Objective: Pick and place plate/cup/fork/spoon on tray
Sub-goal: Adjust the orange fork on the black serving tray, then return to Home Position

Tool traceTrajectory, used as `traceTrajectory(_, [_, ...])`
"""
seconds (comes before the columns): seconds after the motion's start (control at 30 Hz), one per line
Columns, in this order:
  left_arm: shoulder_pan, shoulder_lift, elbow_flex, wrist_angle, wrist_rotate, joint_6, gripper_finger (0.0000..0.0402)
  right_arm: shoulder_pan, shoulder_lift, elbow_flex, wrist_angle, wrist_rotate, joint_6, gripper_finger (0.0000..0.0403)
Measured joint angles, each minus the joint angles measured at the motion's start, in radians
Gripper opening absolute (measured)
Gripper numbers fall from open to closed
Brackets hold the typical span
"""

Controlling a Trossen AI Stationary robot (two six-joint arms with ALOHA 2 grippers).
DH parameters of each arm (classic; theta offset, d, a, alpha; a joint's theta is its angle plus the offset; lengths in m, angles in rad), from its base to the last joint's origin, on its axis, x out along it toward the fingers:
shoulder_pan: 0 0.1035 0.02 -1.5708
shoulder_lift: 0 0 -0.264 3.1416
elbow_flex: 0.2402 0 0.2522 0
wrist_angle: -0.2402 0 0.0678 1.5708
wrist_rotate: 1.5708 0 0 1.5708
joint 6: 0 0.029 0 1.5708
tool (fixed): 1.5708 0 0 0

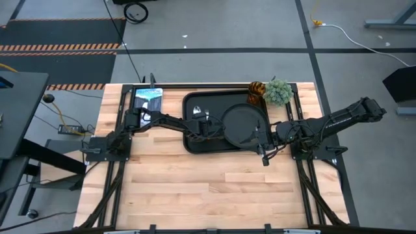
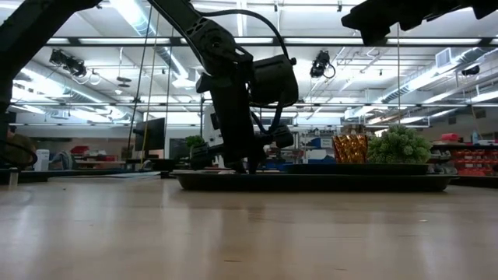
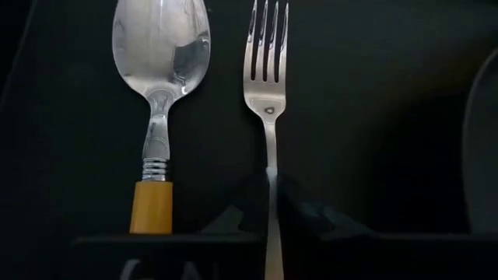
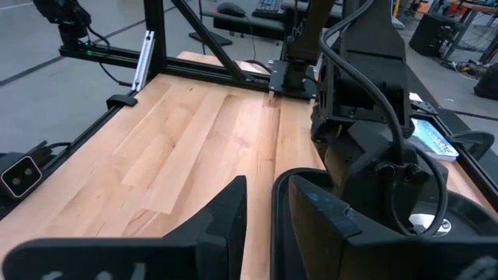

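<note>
The black tray (image 1: 195, 144) lies at the table's far middle. The round black plate (image 1: 242, 125) lies on the tray's right half; its edge shows in the left wrist view (image 3: 484, 148). The spoon (image 3: 159, 93), with a yellow-orange handle, lies flat on the tray's left part. The fork (image 3: 267, 54) lies beside it, parallel. My left gripper (image 3: 270, 194) stands over them (image 1: 208, 127), shut on the fork. The amber cup (image 1: 255, 92) stands at the tray's far right corner. My right gripper (image 1: 263, 155) hangs near the tray's near right corner, its fingers (image 4: 229, 222) a narrow gap apart and empty. My left gripper pinches the fork's thin silver neck (image 3: 270, 167), just behind the pronged head, between its two fingertips. The fingers come from above, pointing down at the tray. The fork lies level along the tray floor. The gripper hides its handle, and I cannot tell whether the fork rests on the tray.
A fuzzy green plant ball (image 1: 278, 92) sits beside the cup at the table's far right. A blue-and-white picture card (image 1: 147, 99) lies at the far left. Bare wood (image 1: 208, 188) fills the table's near half. Black frame rails run along both sides.
</note>
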Motion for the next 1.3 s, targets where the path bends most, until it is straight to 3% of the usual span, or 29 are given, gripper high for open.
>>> traceTrajectory(0.53, [-0.014,-0.001,0.000,-0.020,-0.025,0.042,0.0145,0.000,0.000,0.000,-0.010,0.000,-0.002,0.0105])
traceTrajectory(0.8, [-0.045,-0.058,0.001,-0.014,-0.078,0.190,0.0162,-0.018,-0.023,-0.026,0.010,-0.004,-0.015,0.0103])
traceTrajectory(1.03, [-0.073,-0.164,0.002,-0.029,-0.100,0.567,0.0162,-0.065,-0.089,-0.158,0.141,-0.005,0.000,0.0098])
traceTrajectory(1.2, [-0.082,-0.210,0.002,0.008,-0.029,1.071,0.0162,-0.100,-0.146,-0.233,0.230,0.002,0.029,0.0098])
traceTrajectory(1.3, [-0.086,-0.214,0.002,0.060,-0.036,1.333,0.0159,-0.117,-0.185,-0.271,0.279,0.003,0.030,0.0098])
